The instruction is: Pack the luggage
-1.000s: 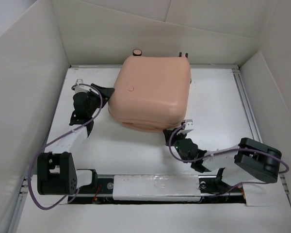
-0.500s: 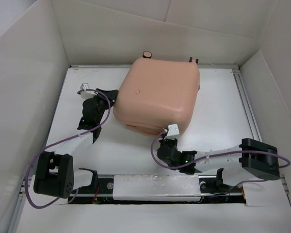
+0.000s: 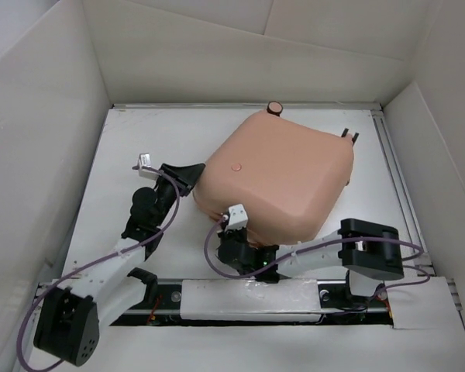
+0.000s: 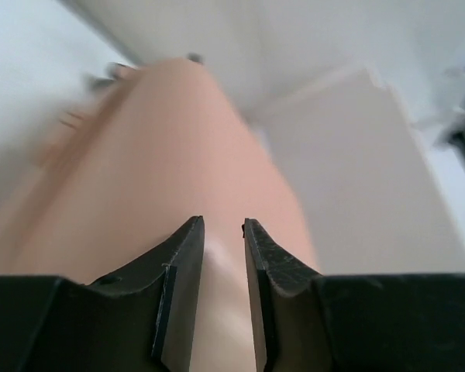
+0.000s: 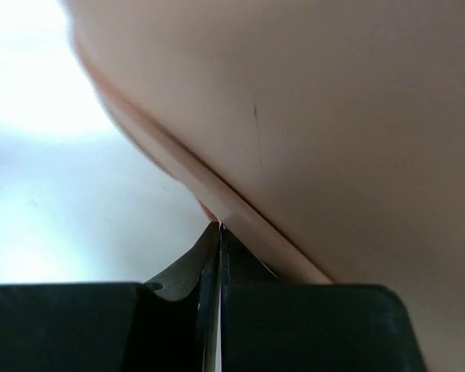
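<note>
Luggage (image 3: 283,174) closed. Left claw (image 4: 223,232) at its 9 o'clock, narrowly parted, grip undeterminable. Right claw (image 5: 218,229) at 7 o'clock, fully closed at the seam.

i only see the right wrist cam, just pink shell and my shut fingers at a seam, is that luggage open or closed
observer: Closed. In the top view the luggage lies on its broad side, emblem up, turned cornerwise on the table.
operator: whats on the other side of it
observer: The left gripper is at its left corner. The left wrist view shows the fingers a narrow gap apart; I cannot tell whether they pinch anything.
operator: which way does it point
observer: Its wheels are at the far edge in the top view.
</note>
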### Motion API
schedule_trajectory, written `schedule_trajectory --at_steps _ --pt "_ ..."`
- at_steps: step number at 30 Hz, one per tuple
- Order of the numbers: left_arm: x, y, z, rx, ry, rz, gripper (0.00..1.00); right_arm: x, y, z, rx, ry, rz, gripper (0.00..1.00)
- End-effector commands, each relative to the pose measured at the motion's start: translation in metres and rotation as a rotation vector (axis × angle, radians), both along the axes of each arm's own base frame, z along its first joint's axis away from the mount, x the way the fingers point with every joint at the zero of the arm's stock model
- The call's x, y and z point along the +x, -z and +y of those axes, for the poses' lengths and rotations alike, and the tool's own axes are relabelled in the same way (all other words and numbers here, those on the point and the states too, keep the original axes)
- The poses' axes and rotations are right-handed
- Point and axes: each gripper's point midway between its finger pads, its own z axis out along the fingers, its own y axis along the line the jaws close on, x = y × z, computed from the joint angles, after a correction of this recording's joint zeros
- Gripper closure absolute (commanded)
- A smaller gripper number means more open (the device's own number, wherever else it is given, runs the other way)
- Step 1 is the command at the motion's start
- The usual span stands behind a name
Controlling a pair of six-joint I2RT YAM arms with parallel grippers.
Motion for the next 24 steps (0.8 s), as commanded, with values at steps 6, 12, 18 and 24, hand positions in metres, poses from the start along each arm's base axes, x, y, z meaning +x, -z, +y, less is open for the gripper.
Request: schedule_trajectory --at_steps 6,12,18,24 --pt "-0.084 -0.039 -0.03 0.048 0.304 -0.01 0.43 -0.025 -0.117 0.121 0.572 -0.453 -0.034 0.94" --pt "-0.06 -0.062 -0.003 0.166 0.164 -0.039 0.1 -0.039 -0.123 0.06 0.349 -0.372 0.071 0.21" --pt "-0.027 -0.075 0.013 0.19 0.043 -0.042 0.07 -0.024 -0.172 -0.053 0.371 -0.16 0.043 0.26" --pt "0.021 -0.083 0.011 0.273 -0.011 0.001 0.07 0.024 -0.135 -0.251 0.43 0.488 0.102 0.94"
